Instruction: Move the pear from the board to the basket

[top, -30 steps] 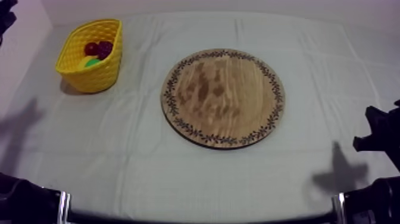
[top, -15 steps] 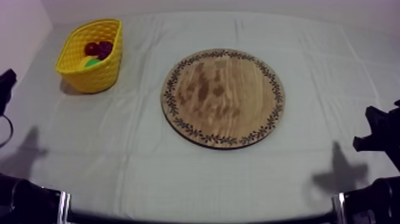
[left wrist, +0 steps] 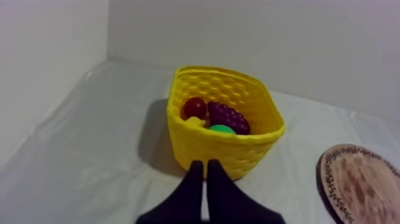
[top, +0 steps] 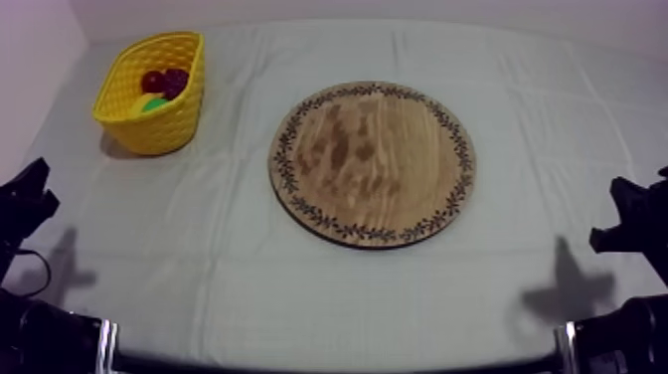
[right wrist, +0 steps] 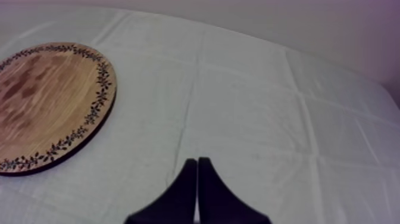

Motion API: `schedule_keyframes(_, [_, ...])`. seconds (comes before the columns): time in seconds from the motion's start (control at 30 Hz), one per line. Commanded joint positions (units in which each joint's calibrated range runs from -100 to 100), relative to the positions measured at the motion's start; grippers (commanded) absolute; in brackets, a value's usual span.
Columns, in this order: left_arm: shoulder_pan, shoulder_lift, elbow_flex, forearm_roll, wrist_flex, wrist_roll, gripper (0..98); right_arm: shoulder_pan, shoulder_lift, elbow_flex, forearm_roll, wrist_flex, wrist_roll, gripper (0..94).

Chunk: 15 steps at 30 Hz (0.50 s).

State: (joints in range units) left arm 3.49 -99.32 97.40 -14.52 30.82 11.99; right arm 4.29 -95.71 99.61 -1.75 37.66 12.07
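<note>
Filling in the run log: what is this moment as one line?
wooden board: bare | pear: in yellow basket | left gripper: shut, facing basket | right gripper: shut, beside board

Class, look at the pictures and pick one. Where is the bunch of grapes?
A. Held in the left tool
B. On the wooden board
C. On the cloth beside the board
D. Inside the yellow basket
D: the bunch of grapes lies inside the yellow basket, next to the small red fruit.
</note>
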Motion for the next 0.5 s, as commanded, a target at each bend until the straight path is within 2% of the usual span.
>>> schedule_keyframes(0.0, [0.01,-0.33,0.02,0.21,0.31,-0.27,0.0,0.0,-0.05,0.05,0.02,0.01,0.01,0.3])
schedule_keyframes(0.2, [0.49,-0.64,0.12,0.58,0.73,3.26,0.0,0.0,-0.05,0.05,0.02,0.01,0.01,0.3])
schedule_keyframes(0.3, [0.98,-0.66,0.14,1.0,1.11,2.62,0.0,0.0,-0.05,0.05,0.02,0.01,0.01,0.3])
schedule_keyframes(0.33, [1.15,-0.67,0.14,1.28,1.57,1.69,0.0,0.0,-0.05,0.05,0.02,0.01,0.01,0.3])
schedule_keyframes(0.4, [1.35,-0.67,-0.2,2.12,3.85,-2.22,0.0,0.0,-0.05,0.05,0.02,0.01,0.01,0.3])
schedule_keyframes(0.47, [0.62,-0.68,-0.55,4.83,7.29,-9.73,0.0,-0.03,-0.05,0.05,0.02,0.01,0.05,0.3])
